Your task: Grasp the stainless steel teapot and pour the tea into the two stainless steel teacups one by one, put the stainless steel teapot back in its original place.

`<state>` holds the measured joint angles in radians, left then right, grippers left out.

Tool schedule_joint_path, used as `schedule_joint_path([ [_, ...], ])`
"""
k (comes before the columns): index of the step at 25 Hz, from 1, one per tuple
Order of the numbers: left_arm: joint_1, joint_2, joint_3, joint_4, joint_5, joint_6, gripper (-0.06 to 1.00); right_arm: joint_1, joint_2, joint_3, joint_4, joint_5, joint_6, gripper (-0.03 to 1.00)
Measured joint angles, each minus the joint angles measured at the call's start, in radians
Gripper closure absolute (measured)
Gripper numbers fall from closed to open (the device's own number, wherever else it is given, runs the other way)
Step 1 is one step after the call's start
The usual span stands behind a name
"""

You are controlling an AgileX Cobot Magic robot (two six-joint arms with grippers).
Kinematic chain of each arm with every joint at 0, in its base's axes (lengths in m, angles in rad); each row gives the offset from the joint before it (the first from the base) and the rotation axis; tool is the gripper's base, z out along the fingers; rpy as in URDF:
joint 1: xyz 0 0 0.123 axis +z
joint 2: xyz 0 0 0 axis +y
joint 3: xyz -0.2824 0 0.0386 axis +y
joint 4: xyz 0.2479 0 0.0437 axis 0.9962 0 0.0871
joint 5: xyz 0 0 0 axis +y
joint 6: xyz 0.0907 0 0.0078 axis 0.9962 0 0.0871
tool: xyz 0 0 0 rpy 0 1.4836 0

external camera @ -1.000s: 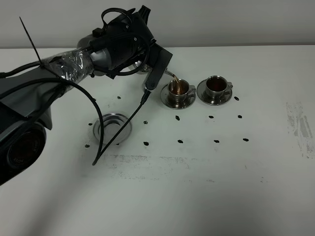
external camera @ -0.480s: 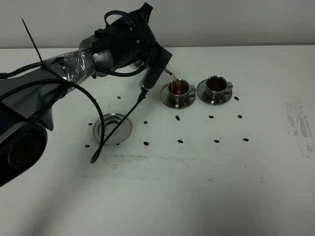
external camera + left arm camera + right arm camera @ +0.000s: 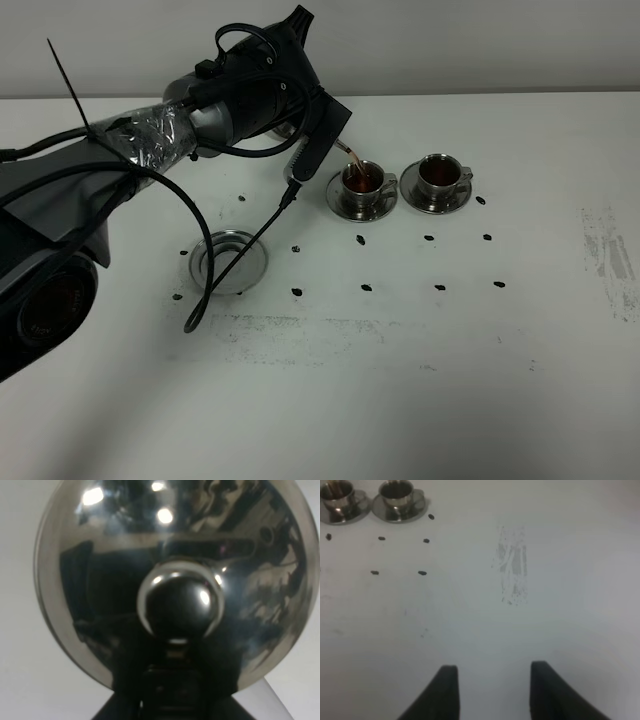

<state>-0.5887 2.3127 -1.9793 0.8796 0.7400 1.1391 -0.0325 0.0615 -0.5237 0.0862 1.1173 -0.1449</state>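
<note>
The stainless steel teapot (image 3: 175,555) fills the left wrist view, lid and round knob (image 3: 180,605) facing the camera. From above, my left arm hides most of it; only its thin spout (image 3: 346,151) shows, tilted over the left teacup (image 3: 362,180), and a brown stream falls into that cup. My left gripper (image 3: 320,130) is shut on the teapot's handle. The right teacup (image 3: 438,176) stands on its saucer with dark tea in it. The flat steel disc (image 3: 230,258) lies bare at the left. My right gripper (image 3: 493,666) hovers open over bare table, far from both teacups (image 3: 395,492).
Small dark marks (image 3: 366,288) dot the white table in rows in front of the cups. A scuffed grey patch (image 3: 605,255) lies at the right. A black cable (image 3: 240,260) dangles from my left arm across the disc.
My left arm has kept the teapot tipped. The hanging cable has swung a little left. Tea keeps running into the left cup.
</note>
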Motion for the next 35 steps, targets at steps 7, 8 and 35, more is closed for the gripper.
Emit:
schedule_joint_path([
  [7, 0.000, 0.000, 0.000, 0.001, 0.000, 0.014, 0.77, 0.000, 0.000, 0.000, 0.000, 0.000, 0.000, 0.64],
  [8, 0.000, 0.000, 0.000, 0.003, 0.000, 0.015, 0.77, 0.000, 0.000, 0.000, 0.000, 0.000, 0.000, 0.64],
  [35, 0.000, 0.000, 0.000, 0.021, 0.003, 0.018, 0.77, 0.000, 0.000, 0.000, 0.000, 0.000, 0.000, 0.64],
])
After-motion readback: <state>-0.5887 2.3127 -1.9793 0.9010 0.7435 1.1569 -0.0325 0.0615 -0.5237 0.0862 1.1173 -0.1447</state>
